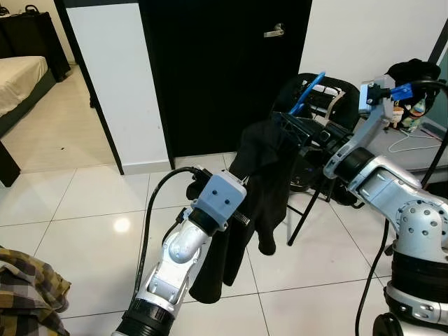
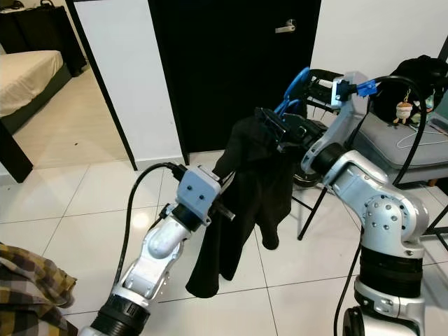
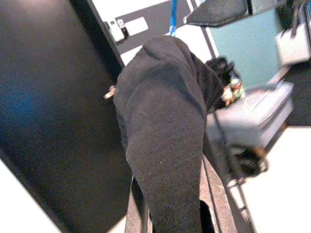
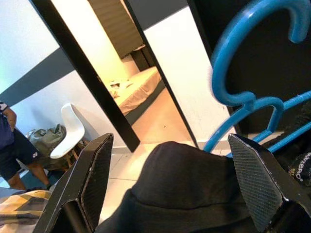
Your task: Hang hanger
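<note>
A black garment (image 1: 259,182) hangs on a blue hanger, whose hook (image 1: 308,91) sticks up above it in front of the black door. My right gripper (image 4: 170,170) is at the garment's top and stands open, with the cloth-covered shoulder bulging between its fingers (image 4: 92,174). The hanger hook (image 4: 243,58) lies just beyond them. My left gripper (image 3: 172,213) reaches in from below, lower on the garment, and is shut on a fold of the black cloth (image 3: 165,121), which drapes over it. The lower hem and one sleeve (image 1: 266,241) dangle above the floor.
A black folding chair (image 1: 318,98) stands right behind the garment. A grey cushioned seat with small items sits at the right. Plaid cloth (image 1: 28,287) lies on the white tiles at lower left. An open doorway leads to a bed (image 1: 17,77). A person (image 4: 7,141) stands beside a white chair (image 4: 68,136).
</note>
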Robot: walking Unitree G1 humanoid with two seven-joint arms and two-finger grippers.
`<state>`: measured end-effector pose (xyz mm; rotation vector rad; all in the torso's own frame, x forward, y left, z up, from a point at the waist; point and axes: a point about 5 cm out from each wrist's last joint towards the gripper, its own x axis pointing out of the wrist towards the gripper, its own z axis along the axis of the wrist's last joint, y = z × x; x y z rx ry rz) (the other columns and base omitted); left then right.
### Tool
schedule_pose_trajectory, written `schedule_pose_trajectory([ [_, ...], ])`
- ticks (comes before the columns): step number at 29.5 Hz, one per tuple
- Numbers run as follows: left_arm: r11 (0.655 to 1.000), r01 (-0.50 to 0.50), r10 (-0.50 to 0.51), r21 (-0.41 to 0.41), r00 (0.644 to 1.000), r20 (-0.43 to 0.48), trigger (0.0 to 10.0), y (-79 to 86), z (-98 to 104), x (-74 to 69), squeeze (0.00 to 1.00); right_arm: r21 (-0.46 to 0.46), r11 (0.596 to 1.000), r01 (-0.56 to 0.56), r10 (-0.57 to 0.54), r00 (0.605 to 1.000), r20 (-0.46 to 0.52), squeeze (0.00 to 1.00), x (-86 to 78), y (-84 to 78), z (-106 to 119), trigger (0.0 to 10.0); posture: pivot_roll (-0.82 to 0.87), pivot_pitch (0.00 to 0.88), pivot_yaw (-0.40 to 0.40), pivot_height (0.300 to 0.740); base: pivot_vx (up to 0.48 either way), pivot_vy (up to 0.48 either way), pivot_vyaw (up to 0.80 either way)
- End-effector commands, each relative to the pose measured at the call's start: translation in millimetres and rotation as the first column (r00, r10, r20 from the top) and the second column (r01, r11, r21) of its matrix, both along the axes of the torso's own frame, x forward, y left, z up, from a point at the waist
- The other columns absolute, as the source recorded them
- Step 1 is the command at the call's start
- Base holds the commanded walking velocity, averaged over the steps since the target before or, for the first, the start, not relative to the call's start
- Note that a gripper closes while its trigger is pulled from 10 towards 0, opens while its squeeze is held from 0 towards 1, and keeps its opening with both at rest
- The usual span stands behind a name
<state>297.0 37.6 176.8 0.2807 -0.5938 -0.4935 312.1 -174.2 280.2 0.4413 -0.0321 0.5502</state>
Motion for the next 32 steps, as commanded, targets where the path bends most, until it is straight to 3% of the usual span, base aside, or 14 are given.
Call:
schedule_pose_trajectory([
  [1, 1.000, 0.009, -0.010, 0.011, 0.994, 0.108, 10.0, -5.3, 13.6, -1.9, 0.00, 0.011, 1.000, 0.024, -0.024, 0.999, -0.031, 0.00, 2.0, -1.3, 0.0, 10.0, -0.15, 0.000, 0.005, 0.740, 0.000, 0.000, 0.00],
  [5, 0.999, 0.012, -0.019, 0.048, 0.989, 0.149, 10.0, -13.1, 14.2, -6.7, 0.00, 0.029, 0.993, 0.118, -0.115, 0.987, -0.109, 0.00, 7.4, -6.8, -6.1, 10.0, -0.15, 0.000, 0.000, 0.740, 0.000, 0.000, 0.00],
  [11, 0.998, 0.009, -0.019, 0.056, 0.985, 0.170, 10.0, -15.3, 15.4, -8.5, 0.00, 0.036, 0.987, 0.158, -0.152, 0.978, -0.142, 0.00, 9.4, -9.4, -9.5, 10.0, -0.15, 0.000, -0.003, 0.740, 0.000, 0.000, 0.00],
  [14, 0.998, -0.002, -0.013, 0.066, 0.974, 0.228, 10.0, -21.3, 21.0, -12.3, 0.00, 0.050, 0.964, 0.260, -0.244, 0.945, -0.219, 0.00, 14.7, -16.5, -20.2, 10.0, -0.16, 0.000, -0.010, 0.740, 0.000, 0.000, 0.00],
  [18, 0.998, -0.007, -0.010, 0.067, 0.969, 0.247, 10.0, -23.2, 22.5, -13.1, 0.00, 0.053, 0.956, 0.288, -0.268, 0.933, -0.240, 0.00, 15.9, -18.5, -23.0, 10.0, -0.16, 0.000, -0.010, 0.740, 0.000, 0.000, 0.00],
  [19, 0.997, -0.004, -0.015, 0.071, 0.963, 0.269, 10.0, -26.0, 25.1, -15.0, 0.00, 0.063, 0.948, 0.313, -0.289, 0.924, -0.250, 0.00, 17.1, -20.8, -24.5, 8.3, -0.16, 0.000, -0.012, 0.740, 0.000, 0.000, 0.00],
  [21, 0.997, -0.004, -0.015, 0.071, 0.963, 0.269, 10.0, -26.0, 25.1, -15.0, 0.00, 0.063, 0.948, 0.313, -0.289, 0.924, -0.250, 0.00, 17.1, -20.8, -24.5, 8.3, -0.16, 0.000, -0.012, 0.740, 0.000, 0.000, 0.00],
  [22, 0.997, 0.001, -0.023, 0.076, 0.956, 0.292, 10.0, -30.0, 26.9, -17.2, 0.00, 0.080, 0.940, 0.331, -0.302, 0.919, -0.253, 0.00, 17.8, -22.7, -24.3, 0.0, -0.16, 0.000, -0.013, 0.740, 0.000, 0.000, 0.00],
  [32, 0.996, 0.027, -0.054, 0.085, 0.942, 0.330, 10.0, -42.6, 29.2, -24.8, 0.00, 0.115, 0.919, 0.377, -0.340, 0.907, -0.249, 0.00, 19.1, -27.9, -21.3, 0.0, -0.16, 0.000, -0.013, 0.740, 0.000, 0.000, 0.00],
])
